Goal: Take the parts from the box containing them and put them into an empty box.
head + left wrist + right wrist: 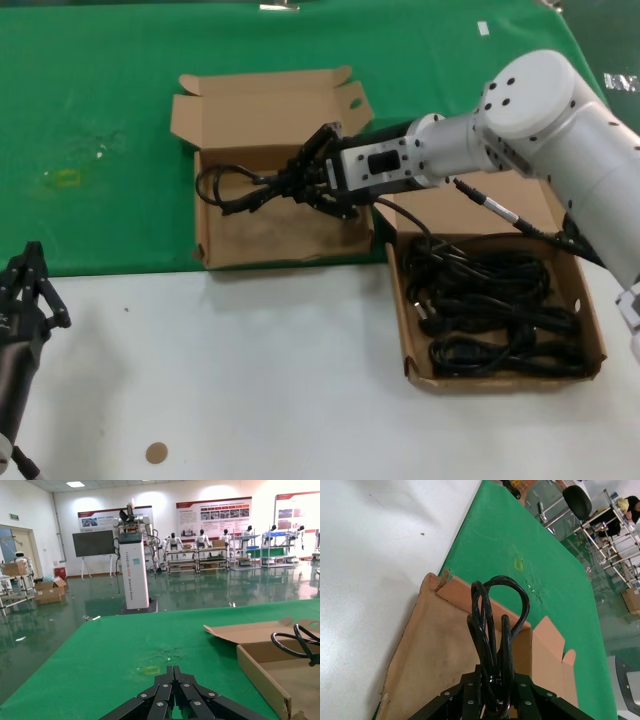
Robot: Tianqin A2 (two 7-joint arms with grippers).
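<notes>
Head view
Right gripper [300, 188]: reached across from 3 o'clock, hanging over the left box [215, 250]; fingers clamped on a cable [235, 190].
Cable vs. gripper: the black coil sticks out of the fingertips toward 9 o'clock, its loop over the box's left part near the left wall; whether it touches the floor of the box I cannot tell.
Left box: sits at 12 o'clock on the green cloth [100, 120], lid flap folded back at its far side; apart from the held coil the floor is bare.
Right box [595, 340]: at 4 o'clock on the white table [250, 370], just beside the left box's near right corner; packed with cables [490, 310] in a black tangle.
Left gripper [28, 285]: parked at 8 o'clock by the table's edge, well apart from both boxes.

Left wrist view
Left gripper [174, 680]: fingertips meet at a point, closed on nothing, low over the green cloth [125, 655].
Left box [260, 667]: near wall and flap seen at 4 o'clock.
Cable [292, 642]: loop shows above the box's floor at 3 o'clock, far from this gripper.

Right wrist view
Right gripper [492, 692]: at 6 o'clock, fingers shut around the bundled strands.
Cable [495, 625]: rises straight out of the fingers toward 12 o'clock, ending in a rounded loop above the box's far wall.
Left box [430, 655]: floor lies under and beside the coil; flap [550, 655] at 4 o'clock.
Surroundings: white table [380, 555] at 10 o'clock, green cloth [530, 545] at 1 o'clock.
</notes>
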